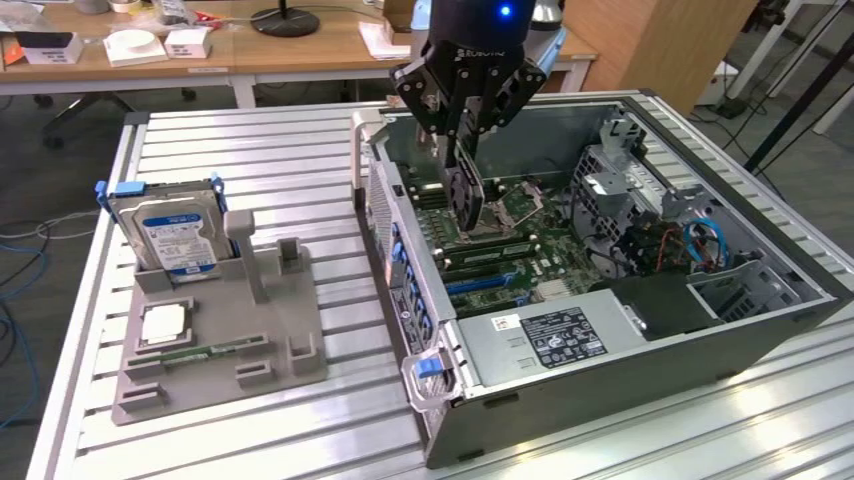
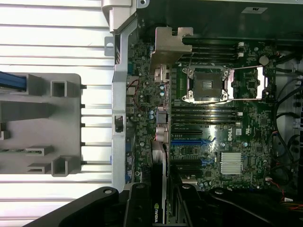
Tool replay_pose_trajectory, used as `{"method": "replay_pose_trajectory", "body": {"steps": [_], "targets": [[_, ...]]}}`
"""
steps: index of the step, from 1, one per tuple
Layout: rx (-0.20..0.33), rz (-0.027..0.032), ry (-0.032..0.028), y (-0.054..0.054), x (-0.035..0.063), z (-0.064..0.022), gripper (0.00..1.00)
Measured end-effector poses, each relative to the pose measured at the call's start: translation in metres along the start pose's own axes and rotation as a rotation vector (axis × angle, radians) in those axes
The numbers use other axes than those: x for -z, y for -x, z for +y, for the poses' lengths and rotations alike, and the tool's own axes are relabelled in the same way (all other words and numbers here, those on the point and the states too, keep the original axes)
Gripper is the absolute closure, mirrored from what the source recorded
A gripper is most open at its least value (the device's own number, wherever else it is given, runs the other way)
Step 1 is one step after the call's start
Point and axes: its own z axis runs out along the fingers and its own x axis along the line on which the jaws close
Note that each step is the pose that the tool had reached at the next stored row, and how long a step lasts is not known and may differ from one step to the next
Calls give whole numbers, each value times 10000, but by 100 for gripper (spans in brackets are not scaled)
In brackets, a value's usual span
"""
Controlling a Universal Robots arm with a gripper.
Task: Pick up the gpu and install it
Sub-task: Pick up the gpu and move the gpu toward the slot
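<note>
My gripper (image 1: 462, 130) is shut on the gpu (image 1: 463, 190), which hangs on edge, black face on a green board. The card hangs about level with the rim of the open computer case (image 1: 400, 250), high over the motherboard (image 1: 521, 250) near the case's left wall in the exterior view. In the wrist view the gpu (image 2: 159, 161) shows edge-on between my black fingers (image 2: 137, 208), running over the expansion slots (image 2: 189, 142). Its silver end bracket (image 2: 169, 47) reaches beside the empty processor socket (image 2: 208, 84). The card's edge touches no slot.
A grey holder (image 1: 220, 330) stands at the exterior view's left on the slatted table (image 1: 267, 160), bearing a silver hard drive (image 1: 163, 225), a processor chip (image 1: 163, 322) and a green memory stick (image 1: 200, 352). Cables (image 1: 694, 245) and drive cages (image 1: 627, 180) crowd the case's right side.
</note>
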Motion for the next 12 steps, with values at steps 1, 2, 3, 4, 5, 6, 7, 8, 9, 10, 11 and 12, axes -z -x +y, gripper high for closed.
{"method": "replay_pose_trajectory", "body": {"steps": [1, 2, 3, 4, 5, 6, 7, 8, 9, 10, 11, 12], "targets": [[0, 0, 0, 0, 0, 0, 74], [0, 0, 0, 0, 0, 0, 74], [0, 0, -1, 0, 0, 0, 74], [0, 0, 0, 0, 0, 0, 74], [0, 0, 0, 0, 0, 0, 74], [0, 0, -1, 0, 0, 0, 74], [1, 0, 1, 2, 0, 0, 74], [0, 0, 1, 5, -1, 0, 74], [0, 0, 0, 16, -1, 0, 74], [0, -1, 1, 29, -1, 1, 74], [0, 0, 0, 41, -1, 0, 74], [0, 0, 0, 55, -2, 0, 74]]}}
